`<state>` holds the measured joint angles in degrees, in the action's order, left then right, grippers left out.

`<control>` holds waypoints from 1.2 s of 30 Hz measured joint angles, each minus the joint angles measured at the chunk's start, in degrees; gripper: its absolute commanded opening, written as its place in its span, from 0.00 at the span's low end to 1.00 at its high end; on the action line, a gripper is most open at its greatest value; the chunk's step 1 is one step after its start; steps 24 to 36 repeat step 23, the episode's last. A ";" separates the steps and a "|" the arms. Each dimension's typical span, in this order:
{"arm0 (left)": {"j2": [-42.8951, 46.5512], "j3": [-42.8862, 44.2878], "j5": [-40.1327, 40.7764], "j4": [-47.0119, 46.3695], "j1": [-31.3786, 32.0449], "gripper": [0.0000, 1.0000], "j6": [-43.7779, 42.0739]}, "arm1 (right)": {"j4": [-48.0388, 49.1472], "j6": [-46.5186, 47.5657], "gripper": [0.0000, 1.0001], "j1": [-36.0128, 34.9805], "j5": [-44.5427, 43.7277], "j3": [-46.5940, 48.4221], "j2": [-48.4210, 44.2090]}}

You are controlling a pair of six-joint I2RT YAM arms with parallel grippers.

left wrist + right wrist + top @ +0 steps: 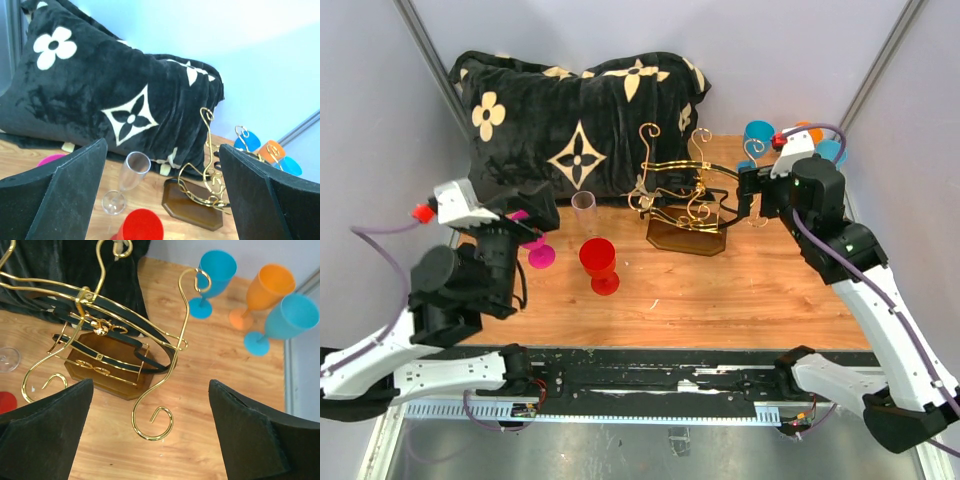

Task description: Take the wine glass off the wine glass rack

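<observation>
The gold wire wine glass rack (678,190) stands on its dark brown base (686,238) at the back middle of the wooden table. No glass hangs on it in any view. A clear flute (584,212) stands just left of it, with a red glass (599,264) in front and a pink glass (540,255) further left. My left gripper (542,215) is open and empty above the pink glass; its view shows the flute (131,175) and rack (207,130) ahead. My right gripper (748,203) is open and empty beside the rack's right scroll (152,425).
A black pillow with cream flowers (570,120) lies at the back left behind the rack. Two blue glasses (215,275) (285,322) and an orange glass (265,292) stand at the back right corner. Bare wood lies in front of the rack.
</observation>
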<state>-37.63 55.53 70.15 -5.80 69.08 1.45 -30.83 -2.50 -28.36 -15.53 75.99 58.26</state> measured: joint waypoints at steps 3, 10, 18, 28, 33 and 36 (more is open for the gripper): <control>-6.40 14.43 -0.22 14.75 -1.64 1.00 5.03 | -1.57 -3.87 0.98 4.72 3.82 0.07 0.63; -23.02 26.36 -20.76 36.96 -24.44 1.00 14.36 | -2.03 -8.55 0.98 7.98 9.16 -2.29 0.02; -27.06 24.20 -37.31 42.53 -37.03 1.00 17.66 | -1.77 -9.07 0.98 8.39 11.28 -4.50 -0.52; -26.27 24.20 -41.05 42.32 -37.79 1.00 18.21 | -1.38 -9.14 0.98 8.57 11.47 -4.63 -0.55; -26.27 24.20 -41.05 42.32 -37.79 1.00 18.21 | -1.38 -9.14 0.98 8.57 11.47 -4.63 -0.55; -26.27 24.20 -41.05 42.32 -37.79 1.00 18.21 | -1.38 -9.14 0.98 8.57 11.47 -4.63 -0.55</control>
